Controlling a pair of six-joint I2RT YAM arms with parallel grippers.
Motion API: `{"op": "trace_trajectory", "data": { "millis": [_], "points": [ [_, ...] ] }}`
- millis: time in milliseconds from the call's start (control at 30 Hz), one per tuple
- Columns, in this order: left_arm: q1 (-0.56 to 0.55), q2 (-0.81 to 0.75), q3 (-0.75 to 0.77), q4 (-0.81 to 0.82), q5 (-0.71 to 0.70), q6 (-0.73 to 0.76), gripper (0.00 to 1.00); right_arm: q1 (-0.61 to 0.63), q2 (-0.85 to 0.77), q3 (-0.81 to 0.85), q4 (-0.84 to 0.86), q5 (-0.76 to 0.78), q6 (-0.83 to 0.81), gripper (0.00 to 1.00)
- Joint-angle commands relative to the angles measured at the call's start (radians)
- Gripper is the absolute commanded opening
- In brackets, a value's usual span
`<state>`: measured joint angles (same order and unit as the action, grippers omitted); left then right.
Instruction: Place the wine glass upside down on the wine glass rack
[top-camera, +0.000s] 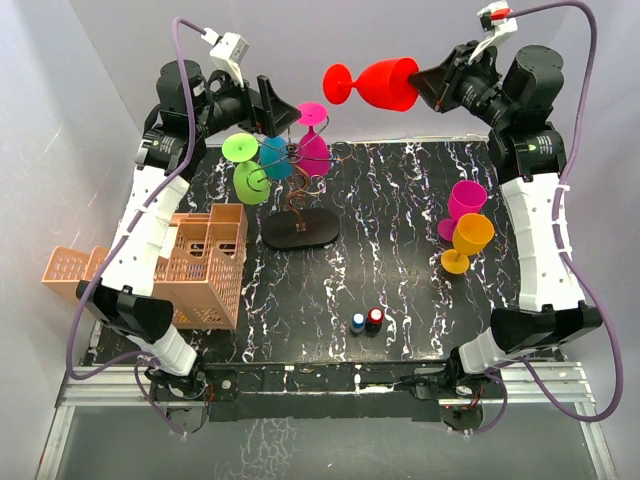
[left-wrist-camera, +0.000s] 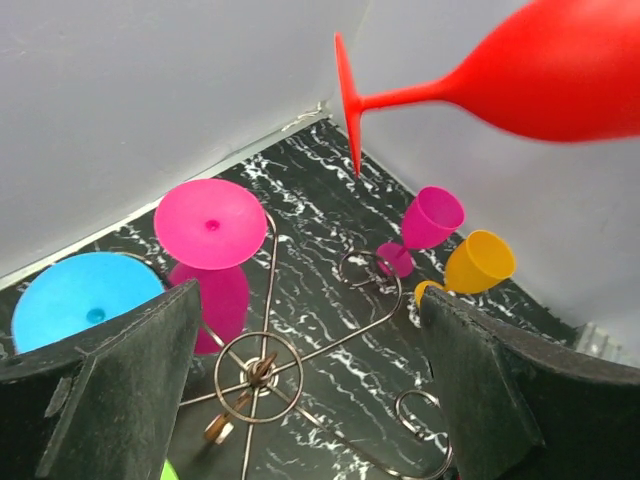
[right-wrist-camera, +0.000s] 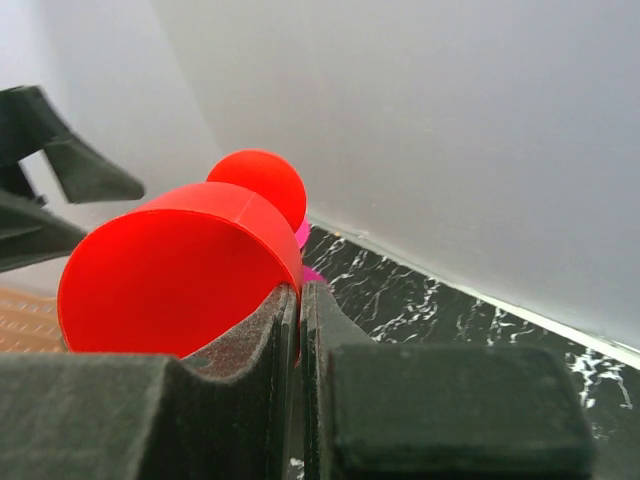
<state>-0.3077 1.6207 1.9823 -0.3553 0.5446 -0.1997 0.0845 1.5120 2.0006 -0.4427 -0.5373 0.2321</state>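
Pinching red wine glass (top-camera: 385, 84) rim, R hand (top-camera: 422, 85) raised, glass sideways; L hand (top-camera: 278, 112) wide open over rack (top-camera: 300, 232).

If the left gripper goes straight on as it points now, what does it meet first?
Most likely the red wine glass or the wall beyond: the rack's wire hub lies below the line of the open left gripper, though depth is uncertain.

A black worktop (top-camera: 400, 260) veined in white. The wine glass rack (top-camera: 300, 230) stands on its oval base left of centre, toward the far edge. An orange lattice crate (top-camera: 205, 265) overhangs the left edge. A magenta glass (top-camera: 465, 203) and an orange glass (top-camera: 470, 240) stand just beside each other near the right edge. A small blue-capped bottle (top-camera: 358, 323) and a red-capped bottle (top-camera: 375, 318) sit together by the near edge
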Motion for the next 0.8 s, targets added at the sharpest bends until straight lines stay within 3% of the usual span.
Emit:
{"op": "trace_trajectory", "data": {
  "millis": [0, 233, 767],
  "points": [
    [-0.017, 0.006, 0.031, 0.104, 0.058, -0.136, 0.89, 0.013, -0.014, -0.015, 0.073, -0.131, 0.023, 0.08],
    [-0.036, 0.047, 0.047, 0.14, 0.033, -0.214, 0.85, 0.018, -0.021, -0.044, 0.083, -0.191, 0.022, 0.08],
    [-0.099, 0.089, 0.044, 0.13, -0.02, -0.233, 0.41, 0.03, -0.026, -0.062, 0.077, -0.214, -0.015, 0.08]
  ]
}}
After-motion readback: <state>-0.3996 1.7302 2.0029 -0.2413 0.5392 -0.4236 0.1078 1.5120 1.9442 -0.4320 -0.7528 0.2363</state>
